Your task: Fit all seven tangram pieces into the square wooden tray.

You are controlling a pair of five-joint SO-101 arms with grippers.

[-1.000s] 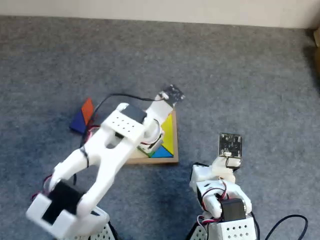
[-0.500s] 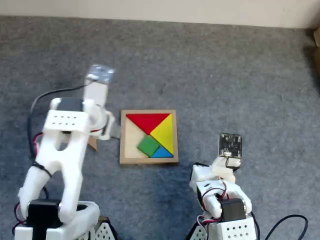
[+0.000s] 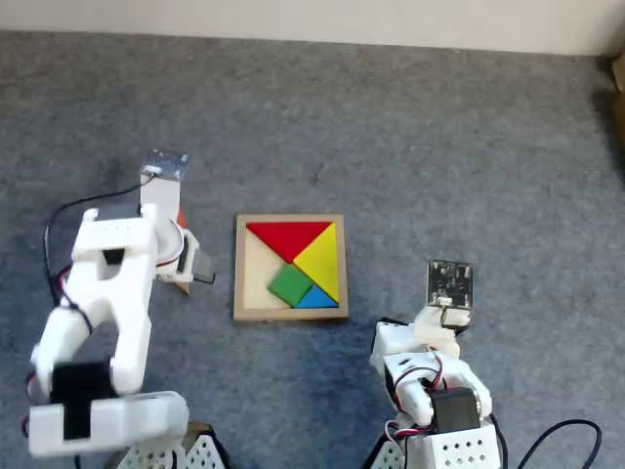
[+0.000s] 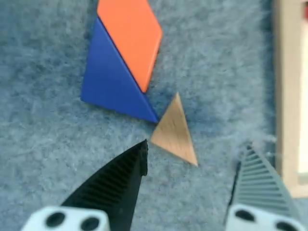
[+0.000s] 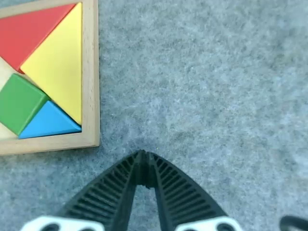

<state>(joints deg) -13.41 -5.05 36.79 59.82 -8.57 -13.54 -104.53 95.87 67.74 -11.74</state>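
Fingers (image 4: 120, 183) of the left gripper (image 4: 195, 150) are being held apart just above a plain wooden triangle (image 4: 173, 132) that is lying on the grey bench (image 3: 439, 147), left of the tray. Just beside it, a blue triangle (image 4: 108, 82) and an orange parallelogram (image 4: 130, 38) are lying edge to edge. In the square wooden tray (image 3: 240, 269), a red triangle (image 3: 288, 237), a yellow triangle (image 3: 322, 262), a green square (image 3: 289, 284) and a small light-blue triangle (image 3: 314, 298) are being held toward its right side. Farther right, the right gripper (image 5: 144, 159) is being held closed on nothing above the bench.
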